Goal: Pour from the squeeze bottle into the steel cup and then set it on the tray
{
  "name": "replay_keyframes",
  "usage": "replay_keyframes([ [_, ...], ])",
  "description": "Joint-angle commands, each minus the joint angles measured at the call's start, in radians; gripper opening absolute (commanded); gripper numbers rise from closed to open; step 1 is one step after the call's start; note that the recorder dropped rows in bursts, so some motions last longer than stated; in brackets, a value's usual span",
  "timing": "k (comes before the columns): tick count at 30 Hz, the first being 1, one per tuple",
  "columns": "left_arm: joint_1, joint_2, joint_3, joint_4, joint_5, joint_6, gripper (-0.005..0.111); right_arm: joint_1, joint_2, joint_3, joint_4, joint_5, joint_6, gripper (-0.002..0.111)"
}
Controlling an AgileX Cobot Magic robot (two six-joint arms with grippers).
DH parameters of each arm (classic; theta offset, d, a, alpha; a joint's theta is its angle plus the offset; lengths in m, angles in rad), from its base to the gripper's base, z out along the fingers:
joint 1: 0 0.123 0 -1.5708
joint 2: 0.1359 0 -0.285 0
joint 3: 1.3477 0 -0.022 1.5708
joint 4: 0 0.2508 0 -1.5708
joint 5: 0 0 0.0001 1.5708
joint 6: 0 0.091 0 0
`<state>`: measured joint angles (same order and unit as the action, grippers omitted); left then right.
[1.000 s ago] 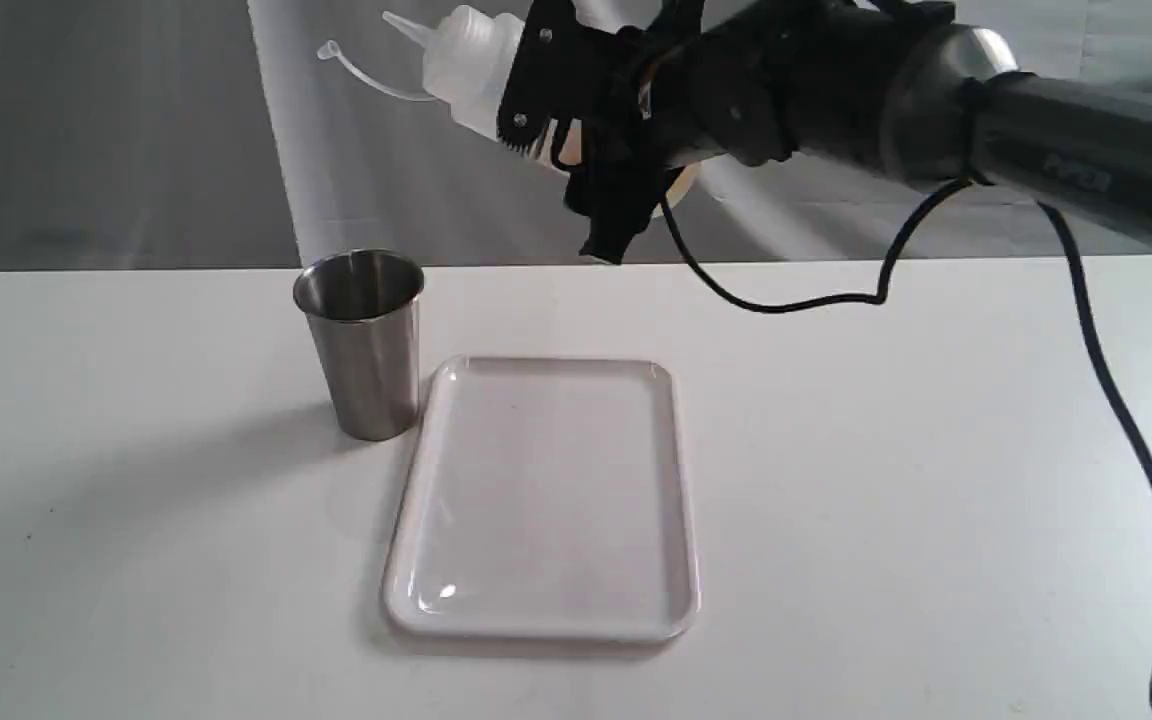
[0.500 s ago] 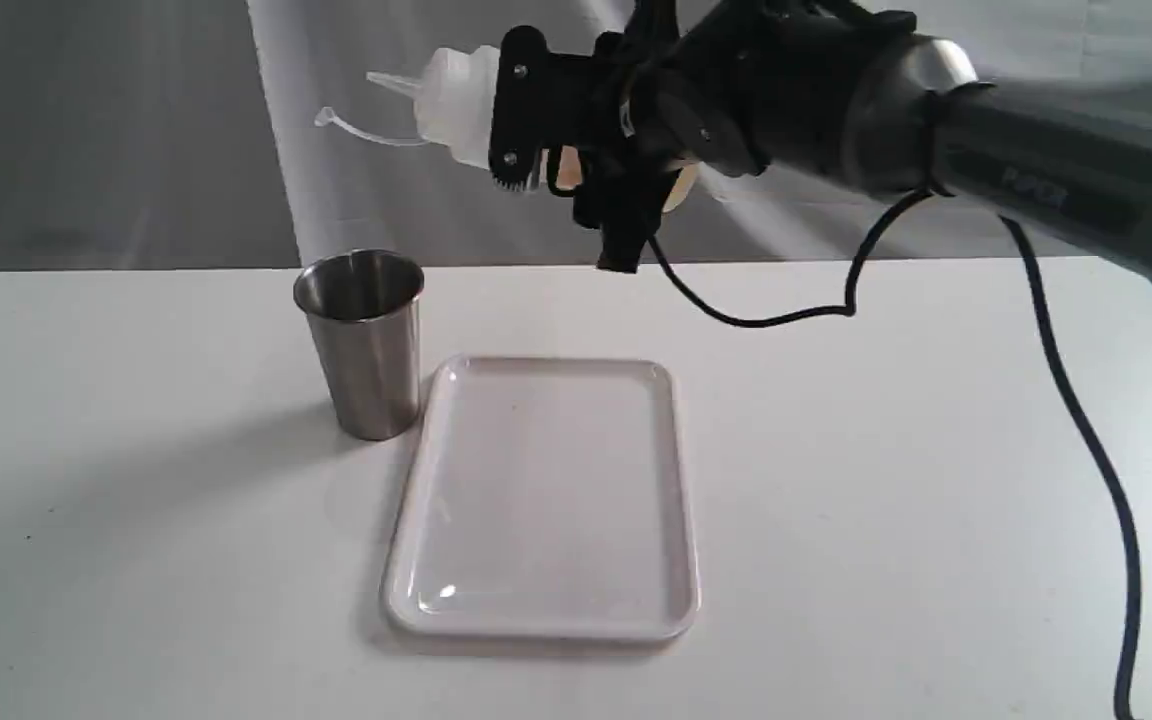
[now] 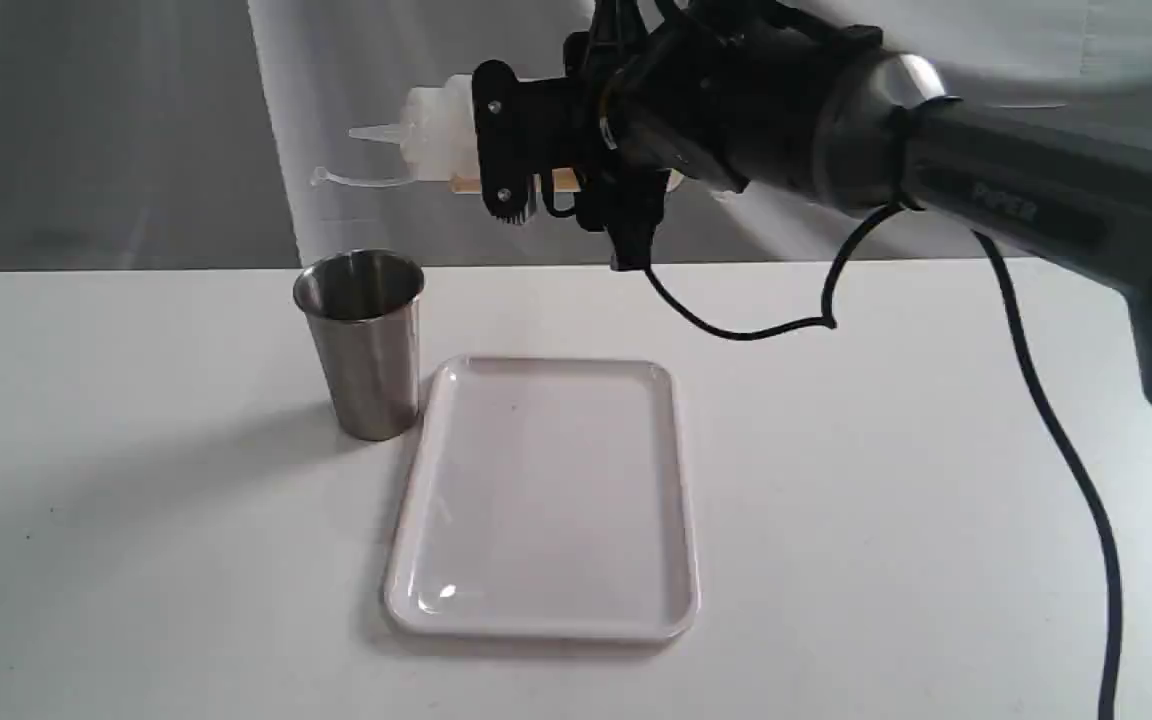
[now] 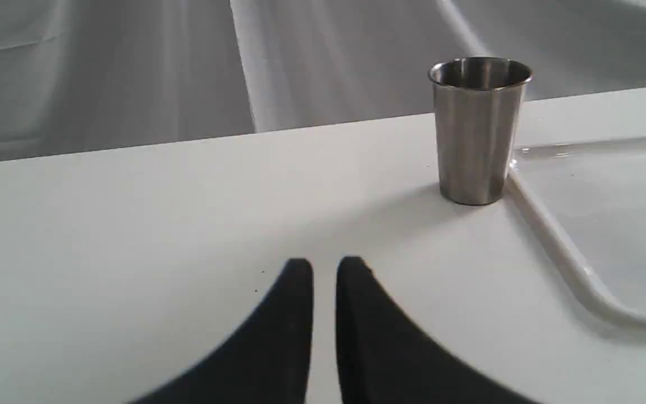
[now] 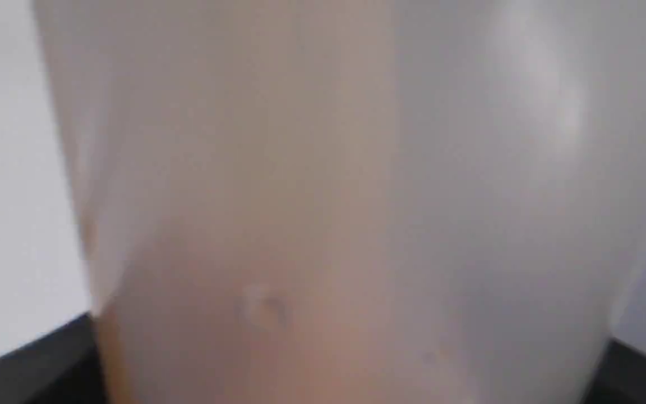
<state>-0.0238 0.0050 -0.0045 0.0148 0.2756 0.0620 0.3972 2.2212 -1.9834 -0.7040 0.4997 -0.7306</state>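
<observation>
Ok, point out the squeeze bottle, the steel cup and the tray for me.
squeeze bottle [image 3: 434,135], exterior view, on its whitish shoulder behind the nozzle.
steel cup [image 3: 368,360], exterior view, on its brushed side wall.
tray [image 3: 536,627], exterior view, on the near raised rim.

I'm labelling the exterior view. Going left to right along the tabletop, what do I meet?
steel cup → tray → black cable hanging at the far right

A robot test lab is indicated: a bare white worktop [image 3: 136,560], a cloth backdrop [image 3: 86,120] hung at twelve o'clock, a cabled robot arm [image 3: 1026,200].
</observation>
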Motion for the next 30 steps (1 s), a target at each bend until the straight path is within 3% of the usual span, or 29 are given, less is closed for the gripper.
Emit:
replay_keyframes([
  [1, 0.001, -0.005, 0.004, 0.004, -0.01, -0.001, 0.008, 0.002, -0.015, -0.008, -0.019, -0.011, 0.015, 0.0],
  [8, 0.001, -0.005, 0.004, 0.004, -0.01, -0.001, 0.008, 0.002, -0.015, -0.008, -0.232, -0.001, 0.247, 0.0],
  [21, 0.001, -0.005, 0.004, 0.004, -0.01, -0.001, 0.008, 0.017, -0.008, -0.008, -0.323, 0.018, 0.262, 0.0],
  [30, 0.001, -0.005, 0.004, 0.004, -0.01, -0.001, 0.008, 0.043, 0.027, -0.008, -0.506, 0.087, 0.342, 0.0],
])
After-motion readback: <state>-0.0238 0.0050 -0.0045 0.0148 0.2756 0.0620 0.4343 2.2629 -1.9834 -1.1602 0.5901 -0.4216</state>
